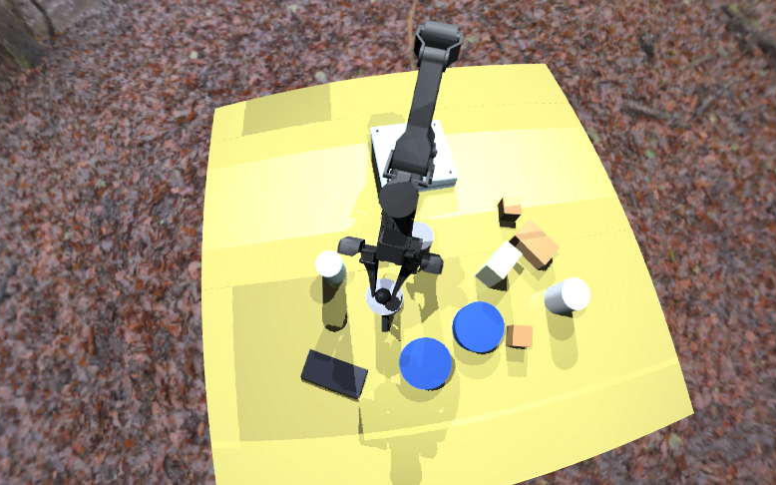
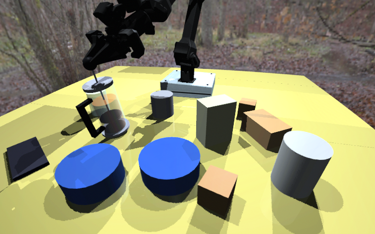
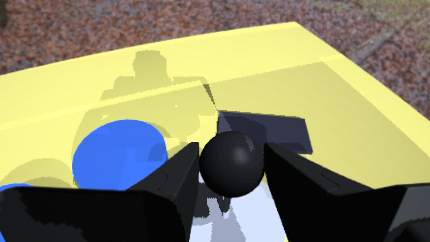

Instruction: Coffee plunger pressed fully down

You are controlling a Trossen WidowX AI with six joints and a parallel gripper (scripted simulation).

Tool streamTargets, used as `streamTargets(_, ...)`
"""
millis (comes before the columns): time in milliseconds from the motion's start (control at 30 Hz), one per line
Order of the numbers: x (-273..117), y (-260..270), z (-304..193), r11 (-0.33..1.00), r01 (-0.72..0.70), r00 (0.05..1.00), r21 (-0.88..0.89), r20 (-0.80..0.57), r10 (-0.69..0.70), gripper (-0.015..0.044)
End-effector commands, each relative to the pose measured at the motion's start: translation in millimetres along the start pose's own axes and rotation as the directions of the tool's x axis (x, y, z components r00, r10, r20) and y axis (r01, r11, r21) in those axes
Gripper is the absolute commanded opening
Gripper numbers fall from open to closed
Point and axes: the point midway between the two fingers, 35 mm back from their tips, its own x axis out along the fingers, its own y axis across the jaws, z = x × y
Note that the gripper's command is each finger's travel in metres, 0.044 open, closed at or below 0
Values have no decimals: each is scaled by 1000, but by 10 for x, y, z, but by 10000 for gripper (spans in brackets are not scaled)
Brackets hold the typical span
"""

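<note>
The coffee press (image 2: 118,102) has a clear body, a grey lid (image 1: 383,309) (image 2: 104,81) (image 3: 267,222) and a black handle (image 2: 86,119). In the exterior view it looks tilted to the left, its lid and base ring (image 2: 124,130) slanted. The plunger disc (image 2: 111,116) is low in the body, a little above the base. A short length of rod (image 2: 95,76) shows between lid and knob. My gripper (image 1: 383,293) (image 2: 90,62) (image 3: 231,151) is shut on the round black plunger knob (image 1: 382,296) (image 2: 89,64) (image 3: 231,165), above the lid.
A white cylinder (image 1: 329,263) stands beside the press, and a small grey cylinder (image 1: 423,234) (image 2: 162,106) towards the arm base. A dark slab (image 1: 334,374) (image 2: 27,158) (image 3: 275,132) and two blue discs (image 1: 425,362) (image 1: 478,326) lie in front. Blocks and another white cylinder (image 1: 575,293) (image 2: 301,165) are farther right.
</note>
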Motion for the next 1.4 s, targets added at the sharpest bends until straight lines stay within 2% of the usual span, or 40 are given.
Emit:
streamTargets(0, 72, 0, -191, 1000, 2, 998, 10, -61, -2, 130)
streamTargets(1367, 152, 3, -104, 1000, 2, 998, 10, -60, -1, 130)
